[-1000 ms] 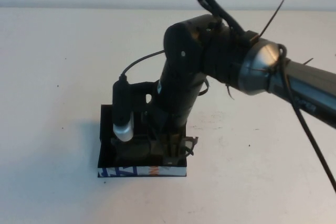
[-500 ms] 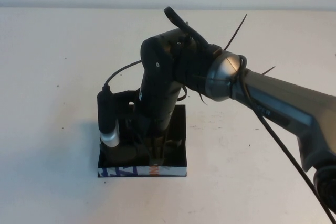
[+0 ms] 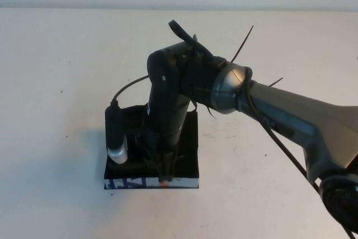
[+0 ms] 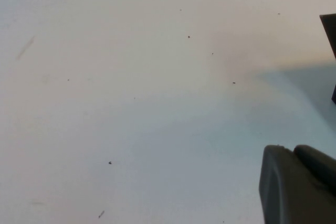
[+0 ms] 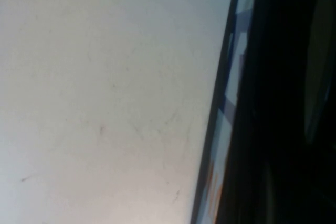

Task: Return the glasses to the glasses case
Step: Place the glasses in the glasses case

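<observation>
Down inside the glasses case (image 3: 187, 182) with the right gripper (image 3: 165, 173), grip unreadable. Left gripper (image 4: 296, 184) parked over the table (image 4: 105, 103), likewise unreadable. Risks snagging the case wall when lifting out, dragging it.

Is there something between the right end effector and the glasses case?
Nothing visible does. The right end effector is lowered right at the glasses case, at its near white band. The glasses cannot be seen; the arm hides the case's inside. The left end effector is apart, over bare table.

- My right pincer (image 3: 163, 176) and its arm are black.
- The glasses case (image 3: 187, 144) is black, its white side band marked blue and orange.
- The worktop (image 3: 61, 82) is off-white.
</observation>
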